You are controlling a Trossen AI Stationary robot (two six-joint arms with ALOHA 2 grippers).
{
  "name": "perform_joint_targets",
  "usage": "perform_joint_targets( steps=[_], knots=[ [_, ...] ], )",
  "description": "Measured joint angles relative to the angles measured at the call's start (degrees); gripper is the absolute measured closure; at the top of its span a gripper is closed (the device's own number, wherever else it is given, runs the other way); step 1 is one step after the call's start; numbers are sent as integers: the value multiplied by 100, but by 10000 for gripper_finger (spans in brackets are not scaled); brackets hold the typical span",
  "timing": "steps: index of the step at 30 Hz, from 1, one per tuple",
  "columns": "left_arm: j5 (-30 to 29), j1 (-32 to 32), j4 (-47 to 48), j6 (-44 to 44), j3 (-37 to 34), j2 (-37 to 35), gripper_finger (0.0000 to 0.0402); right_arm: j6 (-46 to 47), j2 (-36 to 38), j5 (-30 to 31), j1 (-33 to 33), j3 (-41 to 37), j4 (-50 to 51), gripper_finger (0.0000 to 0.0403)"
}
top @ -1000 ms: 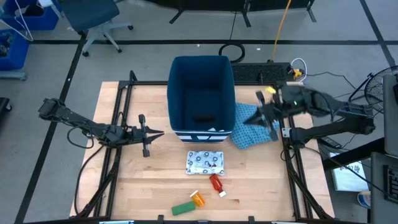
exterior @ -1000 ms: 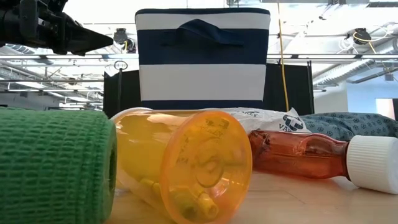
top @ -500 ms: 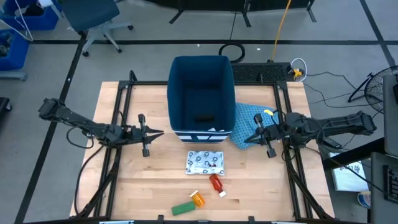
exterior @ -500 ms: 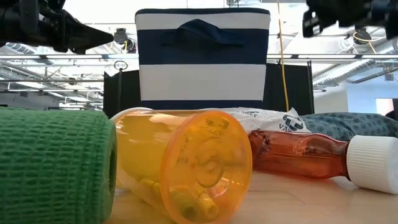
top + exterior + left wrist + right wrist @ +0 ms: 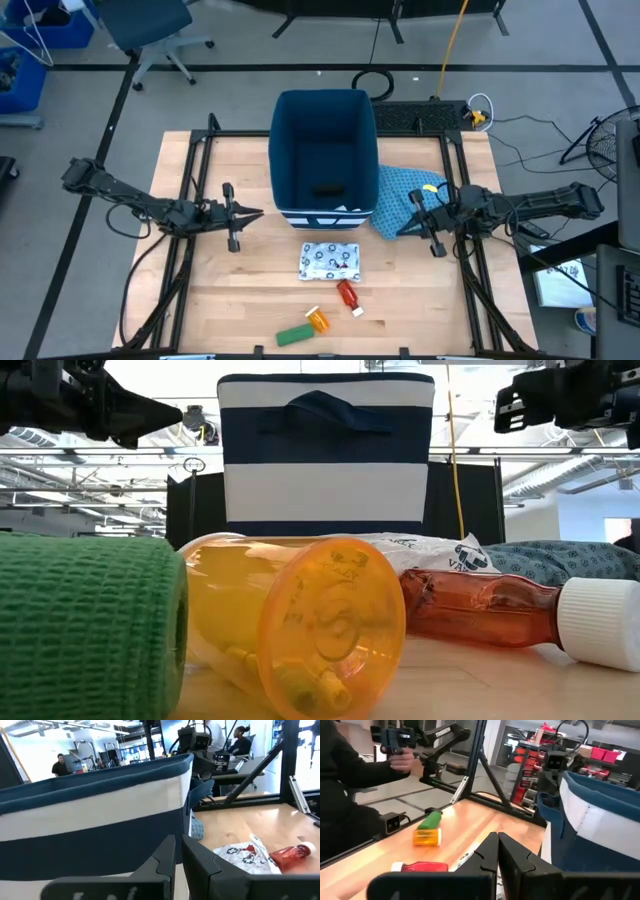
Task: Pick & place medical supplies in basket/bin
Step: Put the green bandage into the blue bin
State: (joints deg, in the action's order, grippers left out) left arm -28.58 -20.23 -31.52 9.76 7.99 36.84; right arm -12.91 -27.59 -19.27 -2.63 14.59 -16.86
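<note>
Four supplies are lying on the wooden counter (image 5: 250,290) near the striped fabric bin (image 5: 323,150): one flat packet (image 5: 330,261), one red bottle (image 5: 347,294), one orange vial (image 5: 317,320), one ribbed green roll (image 5: 295,334). Only the high view is showing a black block (image 5: 326,192) inside the bin. Left hand (image 5: 252,213) and right hand (image 5: 404,226) are hovering either side, both clenched empty.

Only a fragment of print can be read: dark letters that look like "VI" beside a round emblem on the flat white packet (image 5: 440,550), in the low view. The embossing on the orange vial's (image 5: 300,622) base is too faint to read.
</note>
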Motion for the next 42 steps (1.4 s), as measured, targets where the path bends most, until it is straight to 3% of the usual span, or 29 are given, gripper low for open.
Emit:
perform_joint_targets(
  steps=[7, 10, 12, 17, 20, 24, 30, 36, 42],
  knots=[
    [961, -14, -159, -1134, 38, 70, 366, -138, 0, -4, 0, 0, -15, 402],
    [1377, -245, -26, -1187, 517, 404, 366, -135, 0, 54, 0, 0, -113, 402],
    [1348, -557, 459, -931, 1220, 790, 366, -133, 0, 157, 2, 0, -178, 402],
    [93, -1252, 3046, -1064, 3528, 2294, 366, -111, -1, 320, 2, 0, -199, 401],
    [-300, -1580, 4563, -1486, 4855, 3300, 366, 9, -2, 312, 2, 0, -190, 402],
    [-347, -1847, 6248, -2309, 6440, 4457, 366, 136, -1, 283, 2, 0, -182, 401],
    [341, -2019, 7377, -3424, 8102, 5804, 366, 279, 0, 273, 2, 0, -175, 402],
    [481, -2040, 7983, -4133, 8832, 6551, 348, 345, 0, 271, 2, 0, -173, 402],
    [1162, -2031, 7936, -5370, 8835, 6988, 249, 336, -2, 269, 2, 0, -178, 401]
  ],
)
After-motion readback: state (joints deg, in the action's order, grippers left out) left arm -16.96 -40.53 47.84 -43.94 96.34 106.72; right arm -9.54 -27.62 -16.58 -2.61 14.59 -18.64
